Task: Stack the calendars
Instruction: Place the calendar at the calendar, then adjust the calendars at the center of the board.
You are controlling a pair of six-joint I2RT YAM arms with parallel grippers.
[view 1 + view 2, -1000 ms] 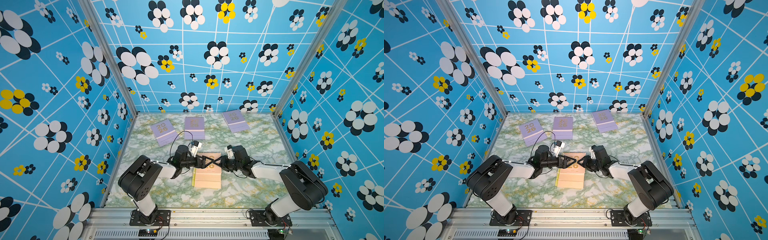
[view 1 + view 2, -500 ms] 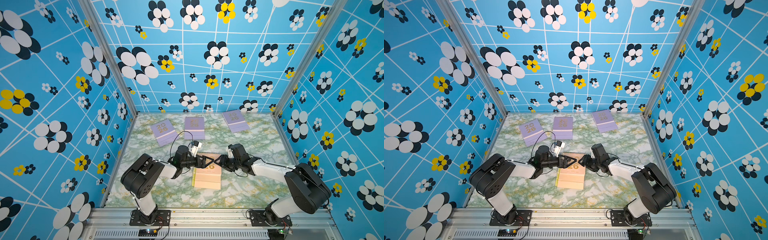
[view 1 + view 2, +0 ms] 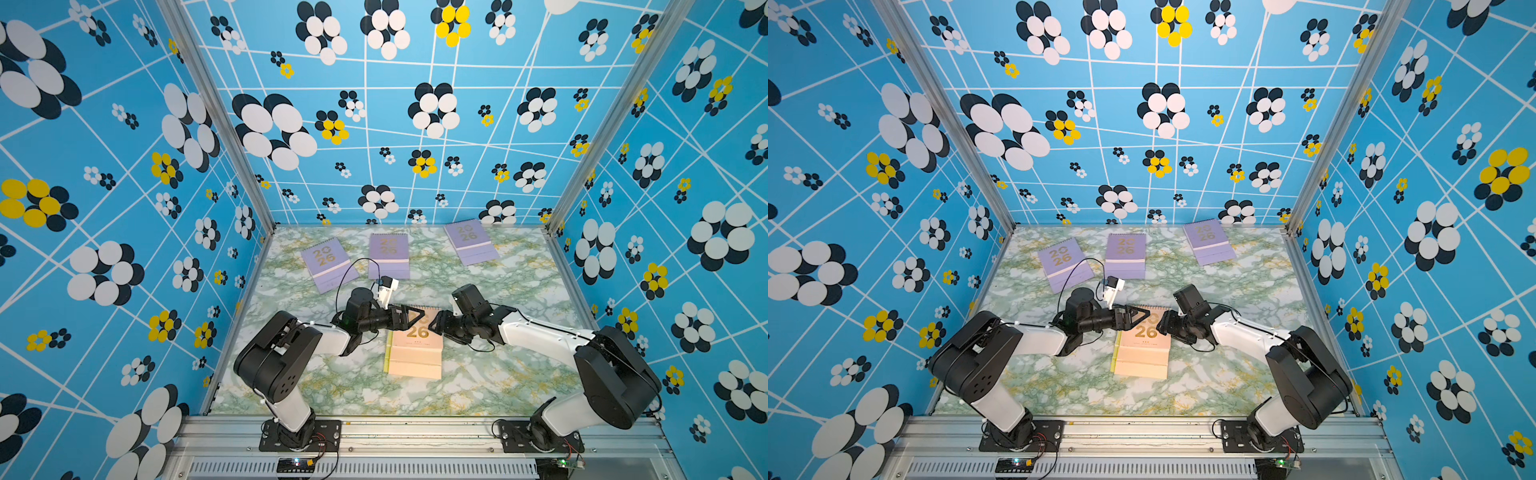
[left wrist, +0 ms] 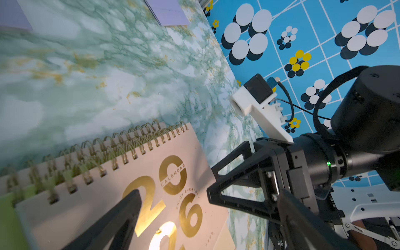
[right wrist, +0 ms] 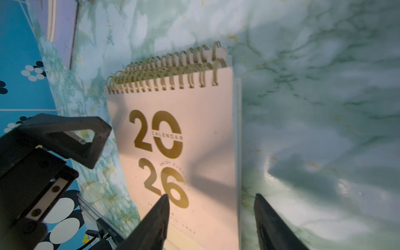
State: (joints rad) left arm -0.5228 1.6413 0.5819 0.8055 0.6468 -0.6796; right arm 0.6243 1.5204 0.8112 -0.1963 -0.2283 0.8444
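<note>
A peach calendar tops a stack at the table's middle, with a yellow calendar's edge showing under it. Three lilac calendars lie flat along the back. My left gripper hovers open over the stack's spiral end. From the other side my right gripper stands open at the stack's right edge. One of its fingertips is over the peach cover and the other over the table; nothing is between them.
Blue flowered walls close in the marble table on three sides. A metal rail carrying both arm bases runs along the front. The two grippers' fingertips sit close together above the stack.
My right gripper's jaws have spread wider beside the stack and it has turned a little. The left arm has shifted a little; the calendars have not moved.
</note>
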